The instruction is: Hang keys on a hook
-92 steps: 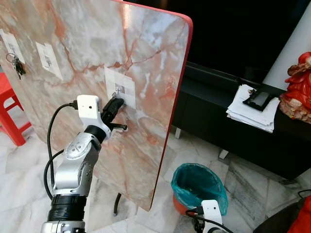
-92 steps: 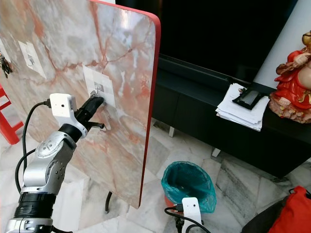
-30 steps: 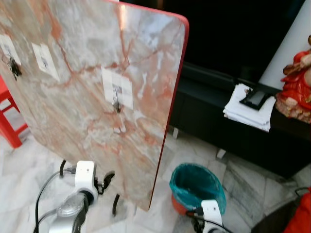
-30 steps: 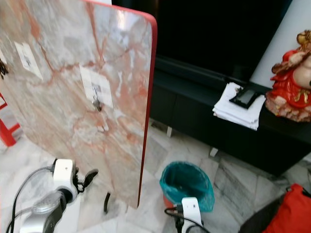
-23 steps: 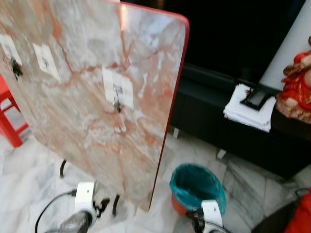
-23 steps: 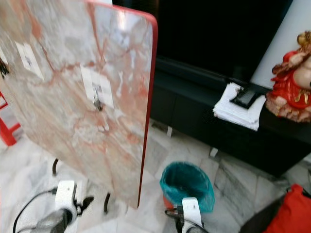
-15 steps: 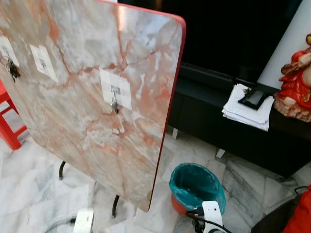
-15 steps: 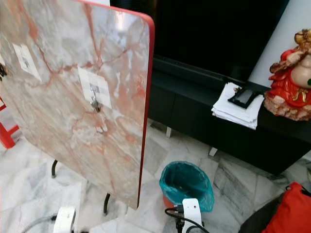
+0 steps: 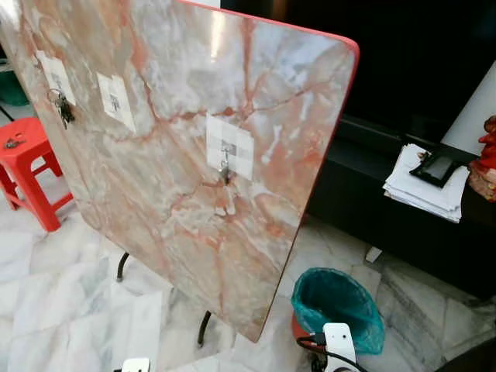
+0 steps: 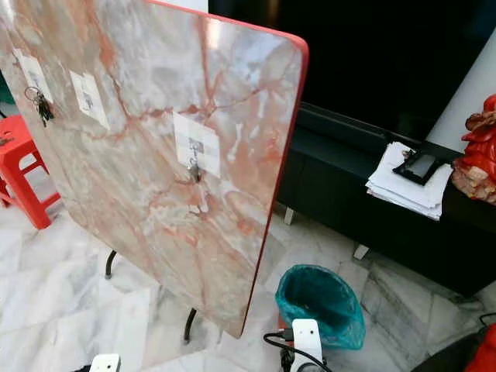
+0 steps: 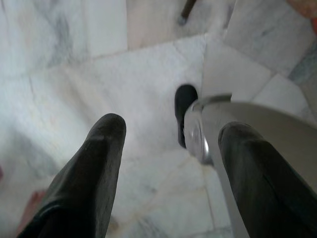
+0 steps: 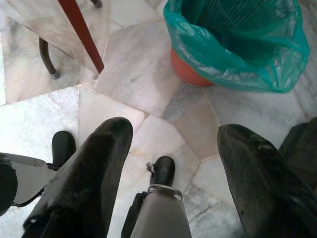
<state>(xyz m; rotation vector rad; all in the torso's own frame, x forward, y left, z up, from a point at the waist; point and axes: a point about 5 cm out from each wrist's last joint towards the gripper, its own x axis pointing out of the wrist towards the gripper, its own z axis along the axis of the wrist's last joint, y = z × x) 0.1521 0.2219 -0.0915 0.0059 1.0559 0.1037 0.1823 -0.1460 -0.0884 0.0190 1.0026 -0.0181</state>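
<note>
A tall marble board (image 9: 178, 139) with a red rim stands tilted on thin black legs. Three white patches on it each carry a hook. A small key (image 9: 225, 172) hangs from the hook on the patch nearest the red rim. A darker bunch of keys (image 9: 62, 108) hangs from the far-left hook. The hook on the patch between them (image 9: 116, 101) looks bare. My left gripper (image 11: 173, 126) hangs low over the floor, open, with nothing between its fingers. My right gripper (image 12: 178, 129) also hangs open and holds nothing, beside the bin.
A red bin with a teal bag (image 9: 337, 306) stands on the marble floor below the board's rim. A red stool (image 9: 23, 155) is at the left. A black bench (image 9: 364, 201) behind holds a paper stack with a phone (image 9: 428, 180) and a red figurine (image 10: 479, 151).
My left arm has dropped from the hook to the bottom edge of view, leaving the small key hanging there. The camera has swung left, so the board sits further right in the picture.
</note>
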